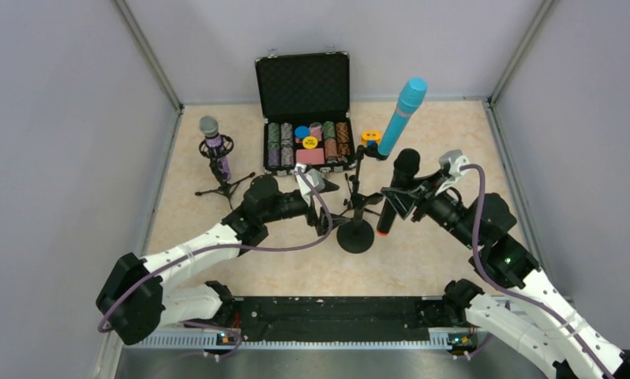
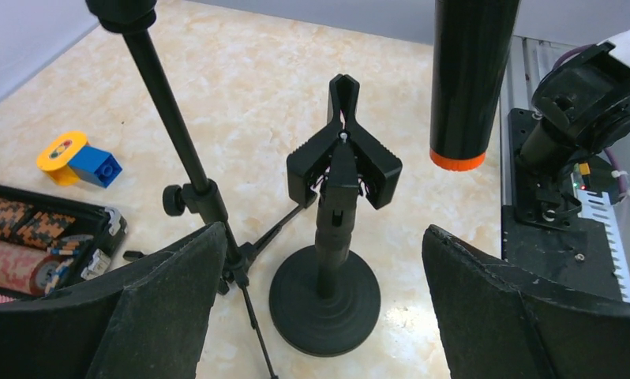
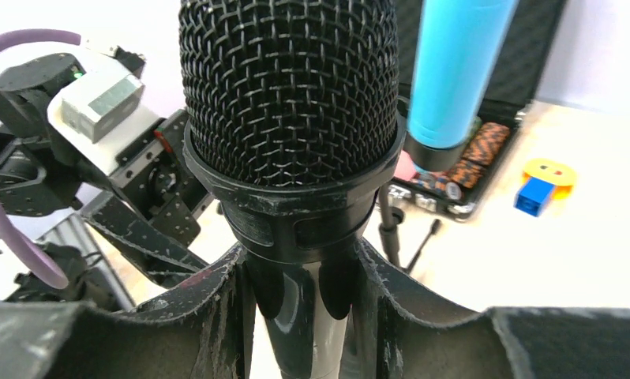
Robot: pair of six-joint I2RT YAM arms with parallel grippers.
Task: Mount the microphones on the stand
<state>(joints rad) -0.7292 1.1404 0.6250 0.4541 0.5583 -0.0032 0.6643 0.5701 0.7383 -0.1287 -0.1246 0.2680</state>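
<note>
A: Start at the right end effector (image 3: 300,300). What has it got?

B: Its padded fingers (image 3: 209,316) are clamped on the black microphone (image 3: 288,103) just below the mesh head. The microphone hangs roughly upright, with the orange end (image 2: 458,160) pointing down.

A: And the left end effector (image 2: 324,237)?

B: It's spread wide and holding nothing. It faces the round-based stand (image 2: 324,300), and the stand's spring clip (image 2: 343,162) sits between its fingers in the wrist view, not touching either one.

A: Is the black microphone in that clip?

B: No. The orange end hangs beside the clip, off to one side, and the clip's jaws are pinched together with nothing in them.

A: Where are the other microphones?

B: The cyan microphone (image 1: 403,114) is tilted up on the tall tripod stand (image 2: 170,118) in the middle. The purple microphone (image 1: 214,146) stands on a small tripod (image 1: 225,185) at the far left of the tabletop (image 1: 422,260).

A: So which step is this?

B: I'd say it's the last microphone, carried to its stand but not seated. Next, I judge, the clip must be squeezed open, probably by the left arm. Then the barrel has to be brought sideways into line with it and lowered without tipping the base.
</note>
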